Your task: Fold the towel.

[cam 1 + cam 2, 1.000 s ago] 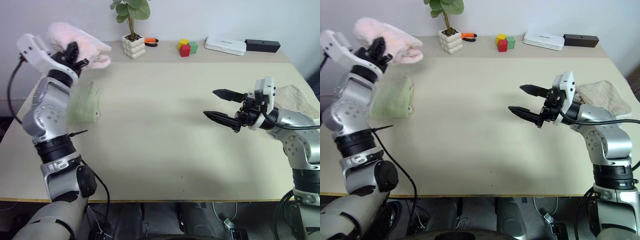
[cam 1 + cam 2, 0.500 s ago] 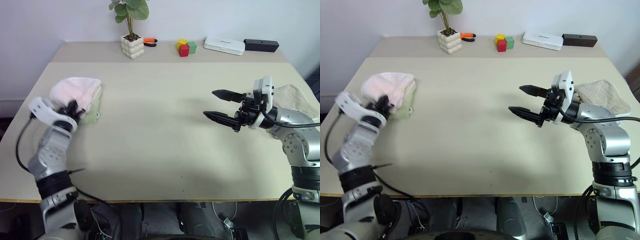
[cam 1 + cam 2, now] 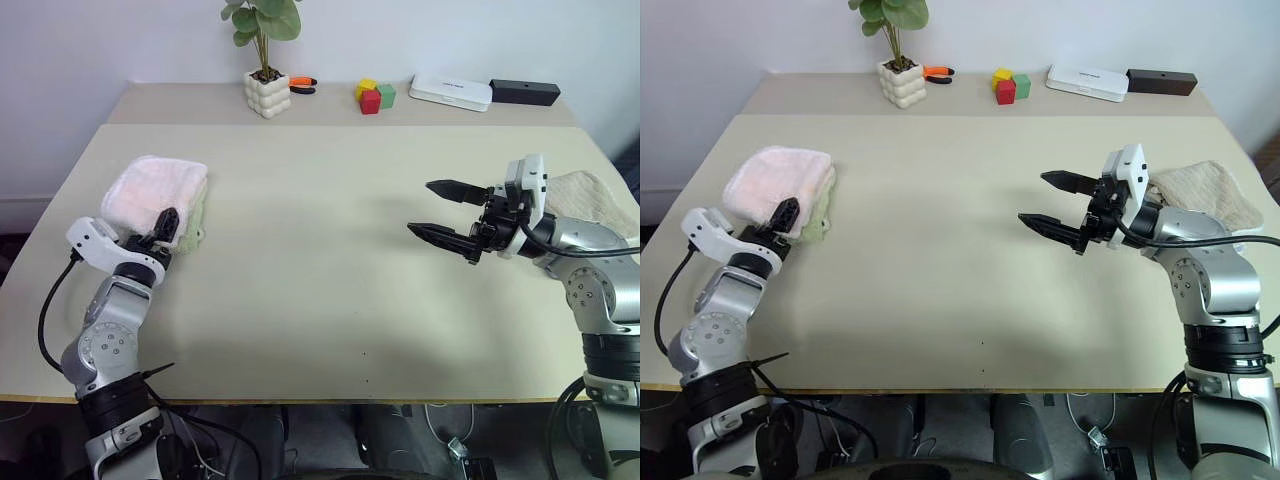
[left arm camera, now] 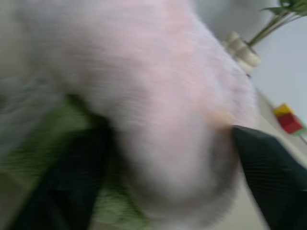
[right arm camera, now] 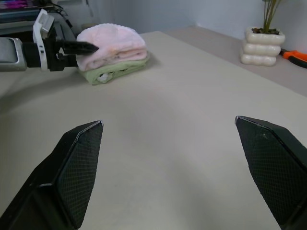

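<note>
The towel, pale pink and fluffy, is lying folded in a bundle atop a light green towel at the tabletop's left side.

The towel was pale pink and plain, lying on a light green towel. The tabletop was a flat beige-cream. A beige-tan towel sat at its right edge. The fingers of the right gripper were black, on a silver-grey arm with a white wrist block. At the back stood a white ribbed pot with a green-leaved plant, an orange-handled tool, yellow, red and green blocks, a white box and a black box.
</note>
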### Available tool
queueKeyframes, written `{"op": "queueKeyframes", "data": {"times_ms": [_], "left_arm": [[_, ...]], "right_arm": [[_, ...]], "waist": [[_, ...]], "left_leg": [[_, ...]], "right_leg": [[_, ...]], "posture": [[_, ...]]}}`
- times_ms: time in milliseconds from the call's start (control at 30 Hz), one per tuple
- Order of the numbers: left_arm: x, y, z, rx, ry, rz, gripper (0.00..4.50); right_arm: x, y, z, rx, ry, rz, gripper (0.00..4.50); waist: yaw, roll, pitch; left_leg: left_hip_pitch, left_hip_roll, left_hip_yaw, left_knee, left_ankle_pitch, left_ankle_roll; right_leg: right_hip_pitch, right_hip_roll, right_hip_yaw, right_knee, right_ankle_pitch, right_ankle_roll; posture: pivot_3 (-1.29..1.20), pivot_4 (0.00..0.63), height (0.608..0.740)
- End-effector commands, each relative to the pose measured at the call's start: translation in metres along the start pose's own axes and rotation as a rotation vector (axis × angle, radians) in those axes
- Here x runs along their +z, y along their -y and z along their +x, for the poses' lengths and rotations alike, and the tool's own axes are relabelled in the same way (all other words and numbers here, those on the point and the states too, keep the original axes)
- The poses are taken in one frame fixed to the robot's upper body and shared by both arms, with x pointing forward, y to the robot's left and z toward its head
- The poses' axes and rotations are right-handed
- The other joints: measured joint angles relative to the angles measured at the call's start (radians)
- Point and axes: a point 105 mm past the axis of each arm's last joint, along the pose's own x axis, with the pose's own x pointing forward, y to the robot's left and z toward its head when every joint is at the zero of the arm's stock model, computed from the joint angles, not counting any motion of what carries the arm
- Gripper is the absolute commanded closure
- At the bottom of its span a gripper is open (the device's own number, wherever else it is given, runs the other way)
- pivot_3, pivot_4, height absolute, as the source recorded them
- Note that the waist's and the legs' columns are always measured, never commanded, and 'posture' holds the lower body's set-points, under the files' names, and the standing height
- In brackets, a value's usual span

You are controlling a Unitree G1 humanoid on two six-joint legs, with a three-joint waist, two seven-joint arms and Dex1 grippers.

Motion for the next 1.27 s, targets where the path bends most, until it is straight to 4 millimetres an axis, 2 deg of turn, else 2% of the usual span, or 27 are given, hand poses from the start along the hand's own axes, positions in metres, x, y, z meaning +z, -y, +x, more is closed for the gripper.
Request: {"op": "queueKeyframes", "data": {"times_ms": [33,100,200,333,467,600,767,867,1000,1133,1267], "left_arm": [[0.004,0.035,-0.013,-0.167,-0.017,-0.046,0.05],[-0.009,0.056,-0.026,-0.285,-0.103,-0.101,0.05],[-0.034,0.076,-0.047,-0.399,-0.228,0.061,0.05],[-0.059,0.099,-0.064,-0.540,-0.311,0.137,0.05],[-0.060,0.116,-0.055,-0.605,-0.273,0.190,0.05],[-0.037,0.131,-0.034,-0.708,-0.167,0.426,0.05],[-0.018,0.128,-0.008,-0.800,-0.139,0.580,0.05],[-0.021,0.131,0.007,-0.829,-0.135,0.628,0.05],[-0.027,0.135,0.016,-0.895,-0.145,0.627,0.05],[-0.039,0.138,0.014,-0.938,-0.177,0.620,0.05],[-0.047,0.131,0.008,-0.983,-0.222,0.652,0.05]], "right_arm": [[0.011,0.002,0.002,0.005,0.037,-0.036,0.00],[0.011,0.003,0.002,0.008,0.044,-0.025,0.00],[0.013,0.004,0.001,0.013,0.068,0.000,0.00],[0.021,0.002,-0.008,0.049,0.121,0.034,0.00],[0.022,0.004,-0.017,0.036,0.122,0.010,0.00],[0.027,0.002,-0.025,0.028,0.123,-0.003,0.00],[0.011,0.005,-0.043,0.000,-0.008,-0.066,0.00],[0.003,0.014,-0.047,-0.063,-0.053,-0.083,0.00],[0.002,0.013,-0.047,-0.113,-0.053,-0.098,0.00],[0.003,0.013,-0.052,-0.137,-0.067,-0.106,0.00],[0.009,0.012,-0.047,-0.129,-0.059,-0.113,0.00]], "waist": [[0.000,0.000,0.000],[-0.003,0.000,0.000],[-0.003,0.000,0.000],[-0.002,0.000,0.000],[0.002,0.000,0.000],[0.001,0.000,0.000],[-0.002,0.000,0.000],[-0.002,0.000,0.000],[-0.002,0.000,0.000],[-0.001,0.000,0.000],[-0.004,0.000,0.000]], "left_leg": [[0.000,0.000,0.000,0.000,0.000,0.000],[0.000,0.000,0.000,0.000,0.000,0.000],[0.000,0.000,0.000,-0.001,0.000,0.000],[0.000,0.000,0.000,0.000,0.000,0.000],[0.000,0.000,0.000,0.000,0.000,0.000],[0.000,0.000,0.000,0.000,0.000,0.000],[0.000,0.000,0.001,-0.001,0.000,0.001],[0.000,0.000,0.001,-0.001,0.000,0.001],[0.000,0.000,0.001,-0.001,0.000,0.001],[-0.001,0.000,0.001,-0.002,-0.001,0.001],[0.000,0.000,0.001,-0.001,0.000,0.001]], "right_leg": [[0.000,0.000,0.000,0.000,0.000,0.000],[0.000,0.000,0.000,0.000,0.000,0.000],[0.000,0.000,0.000,0.000,0.000,0.000],[0.000,0.000,0.001,0.000,0.000,-0.001],[0.000,0.000,0.000,-0.001,-0.002,-0.003],[0.000,0.001,0.000,0.000,-0.002,-0.003],[-0.001,0.000,0.001,-0.001,-0.002,-0.003],[-0.001,0.000,0.001,-0.001,-0.001,-0.002],[-0.001,0.000,0.001,-0.001,0.000,0.000],[-0.001,0.000,0.001,-0.001,0.000,0.000],[-0.001,0.000,0.001,0.000,0.000,0.000]], "posture": [[0.00,0.150,0.740],[0.00,0.150,0.740],[0.00,0.150,0.740],[0.00,0.150,0.740],[0.00,0.150,0.740],[0.00,0.150,0.740],[0.00,0.150,0.740],[0.00,0.150,0.740],[0.00,0.150,0.740],[0.00,0.150,0.740],[0.00,0.150,0.740]]}}
